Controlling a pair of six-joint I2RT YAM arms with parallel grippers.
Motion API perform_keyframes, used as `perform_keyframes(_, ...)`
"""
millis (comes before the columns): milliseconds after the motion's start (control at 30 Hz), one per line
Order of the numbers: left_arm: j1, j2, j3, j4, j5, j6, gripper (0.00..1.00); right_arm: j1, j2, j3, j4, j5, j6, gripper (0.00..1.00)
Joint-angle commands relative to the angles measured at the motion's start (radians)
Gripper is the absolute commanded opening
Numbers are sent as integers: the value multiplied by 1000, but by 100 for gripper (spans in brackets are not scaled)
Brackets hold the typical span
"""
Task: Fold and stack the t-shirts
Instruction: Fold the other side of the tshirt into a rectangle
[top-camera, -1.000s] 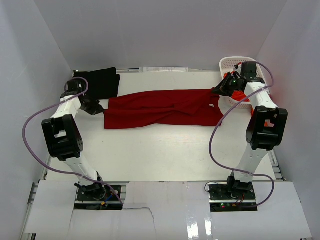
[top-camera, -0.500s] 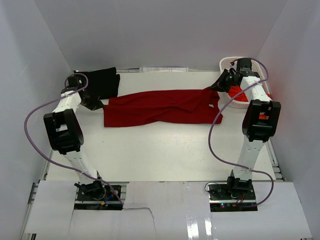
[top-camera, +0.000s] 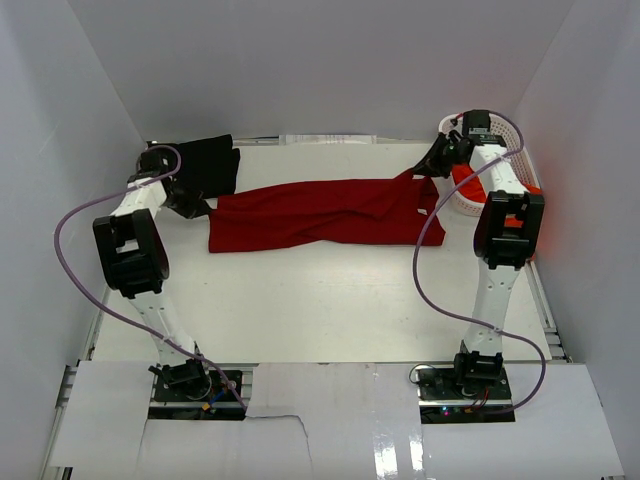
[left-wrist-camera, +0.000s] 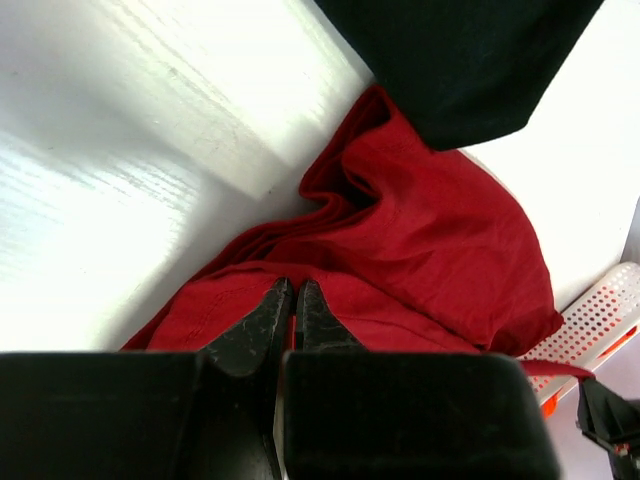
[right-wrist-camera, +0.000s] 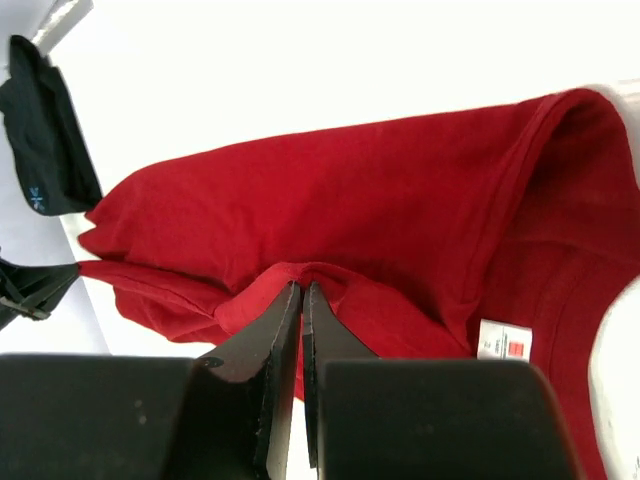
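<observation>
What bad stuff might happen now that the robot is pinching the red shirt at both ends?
1. The left fingers and right fingers each pinch only a small fold of the dark red t-shirt, so it might slip free if stretched.
2. The black t-shirt lies right by the left end and might get dragged along.
3. The right fingers are close to the white basket and might bump it.

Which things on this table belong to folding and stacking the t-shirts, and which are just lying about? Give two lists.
Belongs to the job: dark red t-shirt; black t-shirt; orange-red t-shirt, lying in the basket.
Just lying about: white basket.
</observation>
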Motion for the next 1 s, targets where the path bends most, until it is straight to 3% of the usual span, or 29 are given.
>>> perform_keyframes(0,-13,4,38,19,24,15,11,10,38,61,-17,14,-11,8)
perform_keyframes(100,-22,13,44,29,21,14,19,18,68,73,1,12,0,8)
perform_keyframes(233,-30,24,73,27,35,23,56,25,75,118,-58,53,-16,55)
perform_keyframes(267,-28,13,79,22,33,29,67,36,58,110,-77,82,-52,62)
perform_keyframes(333,-30,-13,81,10,-3,46,74,41,-40,51,-91,168,-88,72)
perform_keyframes(400,-30,-70,73,-11,-46,75,83,74,-162,-95,-85,225,-123,73)
perform_keyframes(633,-36,-260,-123,-27,-37,170,87,79,-431,-549,-91,314,-194,71)
perform_keyframes(767,-40,-303,-269,-13,-24,202,87,100,-508,-689,-74,412,-209,70)
perform_keyframes(967,-73,-268,-326,41,-8,230,86,105,-501,-741,-65,475,-221,69)
